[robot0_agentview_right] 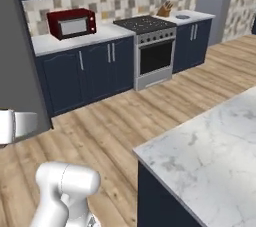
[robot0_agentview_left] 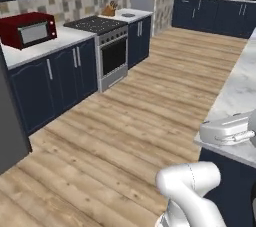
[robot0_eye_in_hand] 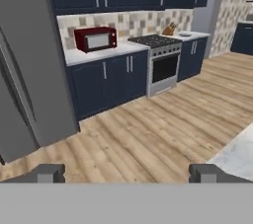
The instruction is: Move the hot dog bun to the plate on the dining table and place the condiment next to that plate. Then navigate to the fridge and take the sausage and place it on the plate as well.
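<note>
Kitchen, dark blue cabinets, plank floor, rendered throughout. Items listed near to far.

1. Gripper (robot0_eye_in_hand: 126, 172): hand view, 6 o'clock. Two dark finger tips stand far apart with nothing between them; spread wide and carrying nothing.

2. Marble counter (robot0_agentview_right: 210, 146): right base view, 4 o'clock, just beside the arm. Pale, veined top on a dark base.

3. Fridge (robot0_eye_in_hand: 24, 70): hand view, 9 o'clock. Tall grey slab, doors closed. By judgement from the task, the sausage lies inside it; the sausage itself is hidden behind the doors, so its shelf and lie cannot be told.

4. Red microwave (robot0_eye_in_hand: 96, 39): hand view, 11 o'clock, on the white worktop just beyond the fridge.

5. Stove (robot0_eye_in_hand: 157, 60): hand view, 1 o'clock, steel front with dark oven door, beside the microwave's cabinet run.

6. Knife block (robot0_eye_in_hand: 169, 29): hand view, 1 o'clock, far corner past the stove.

Handling note, sausage (judgement, not seen): likely light, soft and slightly yielding, with a smooth, rounded skin that may slip or roll. Best taken across its middle, jaws square to its length, closing gently. The fridge door must be opened before any hold is possible.
</note>
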{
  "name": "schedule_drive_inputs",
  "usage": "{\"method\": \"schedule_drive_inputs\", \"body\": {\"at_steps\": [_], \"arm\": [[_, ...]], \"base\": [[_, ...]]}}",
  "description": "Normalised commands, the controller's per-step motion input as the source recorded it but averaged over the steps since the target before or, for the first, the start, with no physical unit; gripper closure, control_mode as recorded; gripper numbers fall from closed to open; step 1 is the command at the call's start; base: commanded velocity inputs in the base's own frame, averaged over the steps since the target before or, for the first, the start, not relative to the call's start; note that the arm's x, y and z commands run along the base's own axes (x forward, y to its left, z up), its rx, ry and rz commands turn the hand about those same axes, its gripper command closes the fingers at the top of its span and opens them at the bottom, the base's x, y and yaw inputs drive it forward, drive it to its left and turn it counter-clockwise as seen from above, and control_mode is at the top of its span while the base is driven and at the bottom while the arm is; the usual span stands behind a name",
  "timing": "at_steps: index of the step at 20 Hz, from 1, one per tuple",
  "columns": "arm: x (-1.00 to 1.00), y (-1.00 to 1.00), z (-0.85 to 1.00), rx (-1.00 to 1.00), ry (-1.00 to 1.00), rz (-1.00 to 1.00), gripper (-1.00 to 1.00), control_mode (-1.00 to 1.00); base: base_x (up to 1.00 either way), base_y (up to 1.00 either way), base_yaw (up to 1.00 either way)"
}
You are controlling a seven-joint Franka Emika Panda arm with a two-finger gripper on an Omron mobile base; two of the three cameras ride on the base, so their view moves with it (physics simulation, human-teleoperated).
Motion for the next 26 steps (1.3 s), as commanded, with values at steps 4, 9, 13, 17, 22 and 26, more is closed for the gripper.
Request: {"method": "schedule_drive_inputs", "body": {"at_steps": [4,9,13,17,22,26], "arm": [[0.0,0.0,0.0,0.0,0.0,0.0,-1.0,1.0],[0.0,0.0,0.0,0.0,0.0,0.0,-1.0,1.0],[0.0,0.0,0.0,0.0,0.0,0.0,-1.0,1.0],[0.0,0.0,0.0,0.0,0.0,0.0,-1.0,1.0],[0.0,0.0,0.0,0.0,0.0,0.0,-1.0,1.0],[0.0,0.0,0.0,0.0,0.0,0.0,-1.0,1.0]], "base": [[1.0,0.49,-0.34],[1.0,0.49,-0.34],[1.0,0.46,-0.34],[1.0,0.4,-0.33],[1.0,0.28,-0.32],[0.91,0.08,-0.24]]}}
